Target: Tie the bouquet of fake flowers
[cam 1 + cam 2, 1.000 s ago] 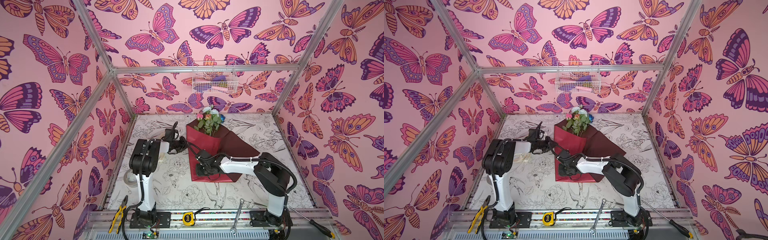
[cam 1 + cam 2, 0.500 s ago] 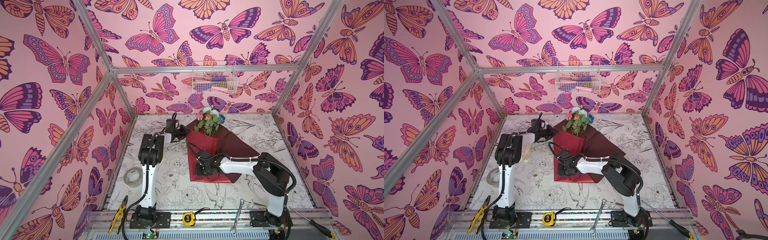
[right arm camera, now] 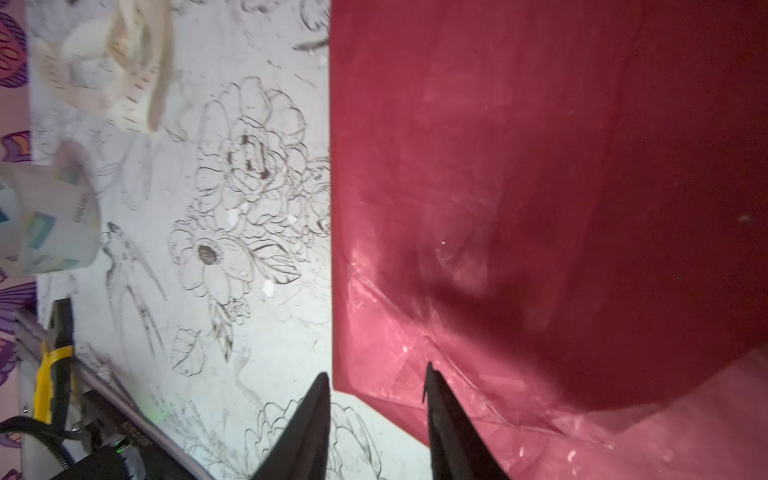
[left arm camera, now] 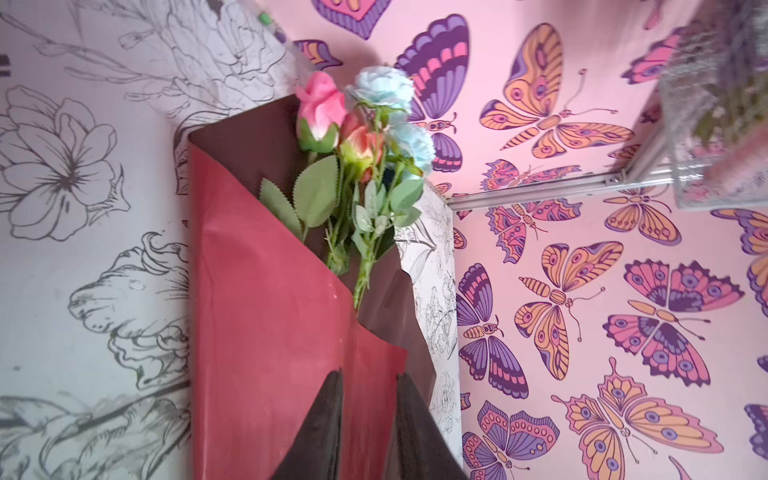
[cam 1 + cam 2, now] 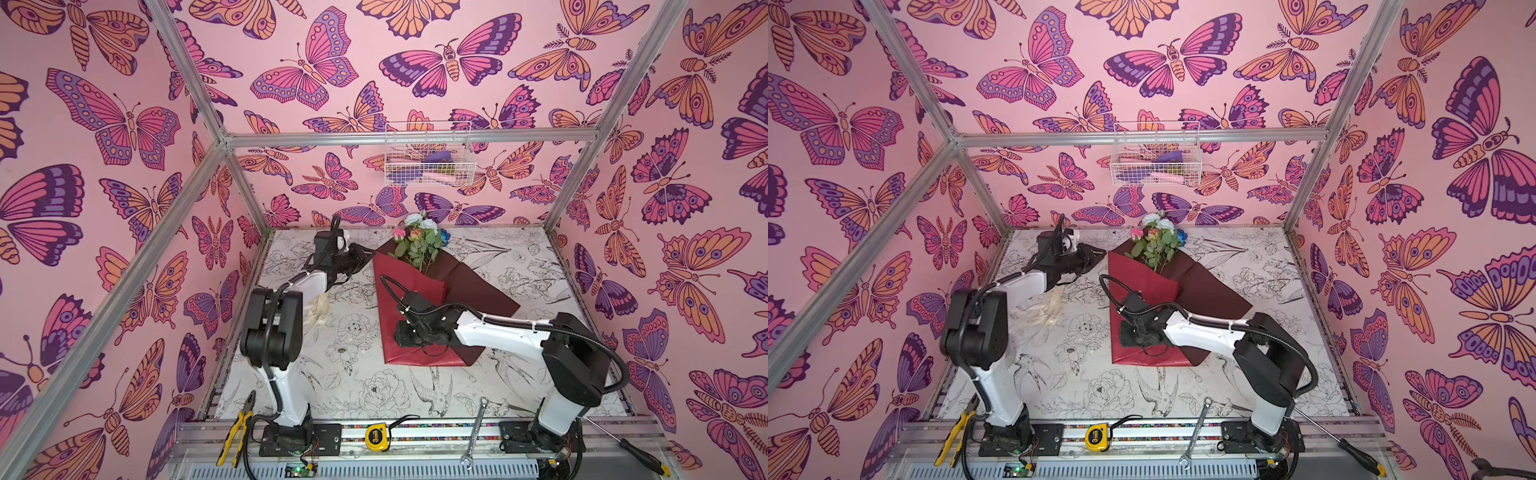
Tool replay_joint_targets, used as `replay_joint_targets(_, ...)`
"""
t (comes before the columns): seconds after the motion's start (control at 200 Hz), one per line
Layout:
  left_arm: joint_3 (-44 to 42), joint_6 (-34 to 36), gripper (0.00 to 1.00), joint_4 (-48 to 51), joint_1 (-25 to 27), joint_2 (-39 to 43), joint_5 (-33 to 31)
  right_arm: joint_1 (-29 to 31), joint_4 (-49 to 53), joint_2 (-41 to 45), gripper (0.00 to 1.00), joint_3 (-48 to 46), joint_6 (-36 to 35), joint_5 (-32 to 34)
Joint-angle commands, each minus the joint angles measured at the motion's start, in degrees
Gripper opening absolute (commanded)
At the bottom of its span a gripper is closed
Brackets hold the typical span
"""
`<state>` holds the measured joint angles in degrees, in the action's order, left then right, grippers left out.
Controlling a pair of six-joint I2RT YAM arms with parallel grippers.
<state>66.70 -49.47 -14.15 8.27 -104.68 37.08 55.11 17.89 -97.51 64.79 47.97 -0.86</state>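
Half of the wrapping looks done and none of the tying. Farthest left, the cream ribbon with small lettering (image 5: 318, 309) lies loose on the white table mat printed with black line-drawn flowers (image 5: 353, 386), beside the left arm and well apart from the paper; nothing is looped round the stems.

Next comes the left gripper (image 5: 365, 257), at the far left corner of the glossy dark red wrapping paper (image 5: 409, 291). In the left wrist view its jaws stand a little apart (image 4: 370, 374) with red paper showing between them. They seem to have hold of nothing, though whether a tip touches the sheet I cannot tell.

The bouquet of fake flowers (image 5: 417, 245) lies in the middle toward the back wall, with pink, peach, white and blue heads and green leaves sticking out past the paper's far edge. The left flap is folded over the stems. The right flap lies flat on the mat, darker side up, so it is not yet folded.

The right gripper (image 5: 401, 336) sits low over the near end of the folded flap. In the right wrist view its jaws are clearly apart (image 3: 376, 372) and empty, straddling the paper's near left corner, one tip over the mat and one over the red sheet (image 3: 540, 187).

By my reading, closing the right flap and then fetching and knotting the ribbon remain.
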Motion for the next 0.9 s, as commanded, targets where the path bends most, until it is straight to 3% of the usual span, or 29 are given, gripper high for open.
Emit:
replay_joint_targets(0.0,-7.95,3.85,0.25,1.22,1.84,4.61,-1.47,-0.11,2.64,4.53,0.45,-2.14,0.69,3.15)
replay_joint_targets(0.19,-18.42,6.83,0.27,1.19,8.32,14.03,-4.21,-0.09,5.35,13.39,0.53,-7.99,3.57,7.06)
replay_joint_targets(0.381,-25.02,11.17,0.47,1.69,17.86,21.13,-9.81,-0.08,6.26,23.71,0.61,-17.46,8.56,9.74)
replay_joint_targets(0.531,-27.99,14.46,0.62,2.35,24.58,24.03,-17.96,-0.02,6.31,32.49,0.67,-24.43,13.01,9.91)
replay_joint_targets(0.701,-28.39,18.94,0.86,3.39,29.22,23.32,-23.89,0.41,9.69,42.99,0.79,-29.65,17.76,11.2)
replay_joint_targets(0.741,-28.32,19.61,1.0,3.63,30.16,23.04,-25.13,0.65,11.66,45.7,0.83,-30.75,18.98,12.14)
replay_joint_targets(0.771,-28.16,20.18,0.99,4.01,30.96,22.72,-26.4,0.76,13.2,47.44,0.87,-31.33,20.0,12.75)
replay_joint_targets(0.796,-27.78,20.93,0.99,4.29,31.72,22.49,-27.36,0.79,14.35,48.88,1.0,-31.8,20.68,13.34)
replay_joint_targets(0.896,-25.81,23.79,0.99,6.5,34.52,20.43,-31.52,0.82,18.86,54.13,0.99,-33.85,23.16,15.11)
